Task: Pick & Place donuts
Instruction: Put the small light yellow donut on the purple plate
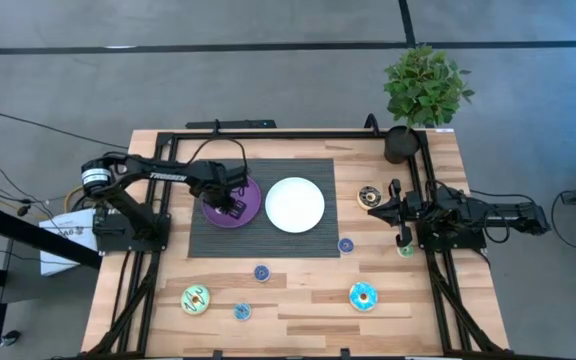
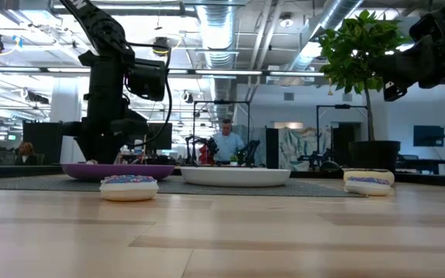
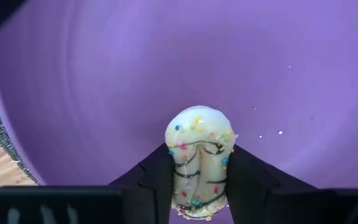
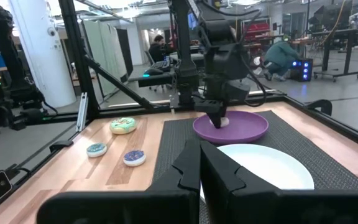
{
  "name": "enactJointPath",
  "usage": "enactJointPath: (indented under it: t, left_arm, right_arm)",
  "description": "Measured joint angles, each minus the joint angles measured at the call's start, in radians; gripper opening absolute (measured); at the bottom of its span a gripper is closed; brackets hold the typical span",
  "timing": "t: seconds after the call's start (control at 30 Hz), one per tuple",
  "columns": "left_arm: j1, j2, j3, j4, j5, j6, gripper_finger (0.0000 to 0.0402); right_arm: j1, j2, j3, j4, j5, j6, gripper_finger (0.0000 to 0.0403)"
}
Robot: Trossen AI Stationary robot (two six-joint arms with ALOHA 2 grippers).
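Left gripper (image 3: pixel 197 180) pinches the cream donut (image 3: pixel 199 149) on edge between its fingers, purple plate (image 3: pixel 104 81) right beneath it; right gripper (image 4: pixel 199 171) pressed together, waiting well apart.

Left arm (image 1: pixel 168 175): black, segmented, white lettering along link, silver ring at rear joint, thin black cable looping above wrist. Left gripper (image 3: pixel 197 180): two matte black fingers (image 3: pixel 151 183), angular stepped shape. Right arm (image 1: pixel 488 212): black, boxy joints, blocky base. Right gripper (image 4: pixel 199 169): two black fingers (image 4: pixel 185 171), faceted, narrow seam between them.
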Motion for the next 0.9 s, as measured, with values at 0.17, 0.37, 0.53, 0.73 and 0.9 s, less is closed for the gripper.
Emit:
enactJointPath:
  t: [0.17,0.37,0.53,0.73,0.9]
  left_arm:
    - [0.008,0.001,0.006,-0.004,0.000,0.014,0.0145]
    - [0.008,0.001,0.007,-0.007,0.000,0.015,0.0170]
    - [0.008,0.001,0.008,-0.008,-0.005,0.015,0.0182]
    - [0.008,0.001,0.008,-0.010,-0.008,0.019,0.0195]
    - [0.008,0.001,0.008,-0.010,-0.009,0.020,0.0211]
  right_arm:
    - [0.000,0.000,0.000,0.000,0.000,0.000,0.0000]
    - [0.000,0.000,0.000,0.000,0.000,0.000,0.0000]
    - [0.000,0.000,0.000,0.000,0.000,0.000,0.0000]
    - [0.000,0.000,0.000,0.000,0.000,0.000,0.0000]
    - [0.000,0.000,0.000,0.000,0.000,0.000,0.0000]
